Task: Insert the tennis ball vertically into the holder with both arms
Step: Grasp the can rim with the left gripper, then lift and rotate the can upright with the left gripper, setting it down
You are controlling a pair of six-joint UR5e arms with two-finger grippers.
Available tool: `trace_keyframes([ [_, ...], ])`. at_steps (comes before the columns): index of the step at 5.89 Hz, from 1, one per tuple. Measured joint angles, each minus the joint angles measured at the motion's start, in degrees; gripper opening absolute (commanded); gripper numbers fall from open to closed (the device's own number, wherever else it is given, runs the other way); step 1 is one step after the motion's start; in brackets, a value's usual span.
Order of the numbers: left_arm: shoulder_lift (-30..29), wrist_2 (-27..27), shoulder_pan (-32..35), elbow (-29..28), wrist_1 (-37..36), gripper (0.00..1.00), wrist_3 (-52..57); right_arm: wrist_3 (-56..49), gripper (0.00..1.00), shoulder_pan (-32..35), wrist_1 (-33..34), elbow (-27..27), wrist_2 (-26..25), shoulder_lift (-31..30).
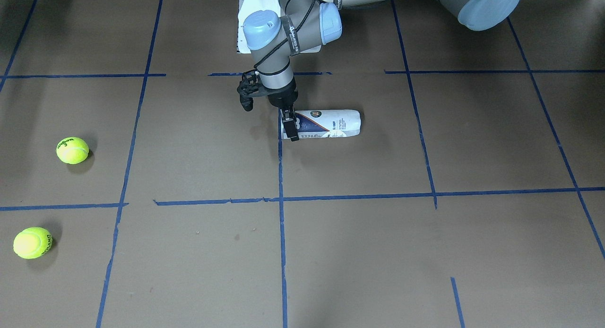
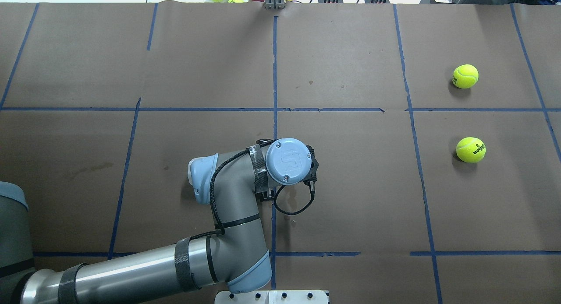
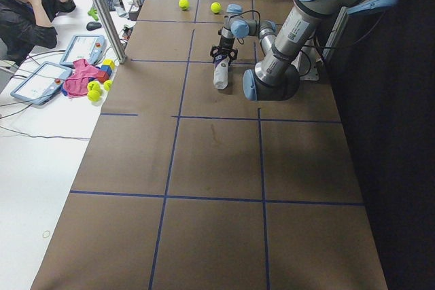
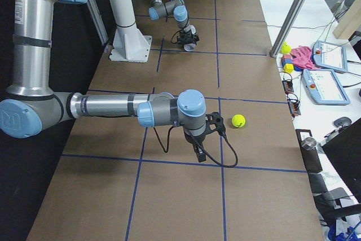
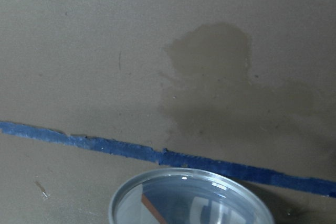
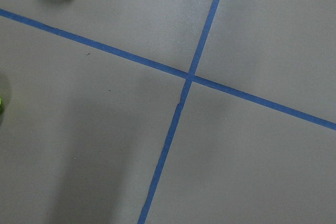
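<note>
The left gripper (image 1: 290, 132) points straight down, its black jaws set over one end of the can (image 1: 331, 124) and touching it. They stand wide open, but whether they pinch the can, I cannot tell. The right gripper (image 4: 198, 152) hangs above the bench (image 1: 378, 252) at the robot's far right, fingers down and holding nothing. Only the right side view shows it, so the state of its jaws cannot be told.

The can lies on its side near the middle of the bench, on the robot's half. Its long axis runs across the bench from the robot's left to its right. The end under the gripper faces the robot's right, and the rounded white end faces its left. From the left wrist, the end under the gripper is a clear, glossy round rim lying beside a strip of tape (image 1: 282, 252).

The can is a slim cylinder of clear plastic with a white and navy label. Two fuzzy yellow-green balls (image 1: 72, 150) (image 1: 32, 243) sit well apart from it, toward the robot's right. The bench is matt brown paper, gridded with blue tape.
</note>
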State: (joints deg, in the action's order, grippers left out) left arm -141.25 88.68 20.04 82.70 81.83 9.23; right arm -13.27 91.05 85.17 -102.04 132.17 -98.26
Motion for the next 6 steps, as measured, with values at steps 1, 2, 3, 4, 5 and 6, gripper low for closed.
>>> trace_keyframes([
  [1,0.13,0.00,0.00,-0.08,0.34,0.86,0.03,0.00,1.00,0.00,0.00,0.01,-0.01,0.00],
  [2,0.28,-0.03,0.00,-0.17,0.75,0.82,0.07,0.00,1.00,0.00,0.00,0.05,-0.05,0.00],
  [3,0.32,-0.69,0.00,-0.22,1.21,0.80,0.14,0.00,1.00,0.00,0.00,0.07,-0.06,0.02],
  [4,0.33,-1.57,0.00,-0.17,1.82,0.80,0.22,0.00,1.00,0.00,0.00,0.08,-0.07,0.06],
  [5,0.24,-1.90,0.08,0.13,3.02,0.80,0.20,0.00,1.00,0.00,0.00,0.08,-0.07,0.08],
  [6,0.11,-1.99,0.44,1.26,5.40,0.80,0.10,0.00,1.00,0.00,0.00,0.08,-0.07,0.08],
])
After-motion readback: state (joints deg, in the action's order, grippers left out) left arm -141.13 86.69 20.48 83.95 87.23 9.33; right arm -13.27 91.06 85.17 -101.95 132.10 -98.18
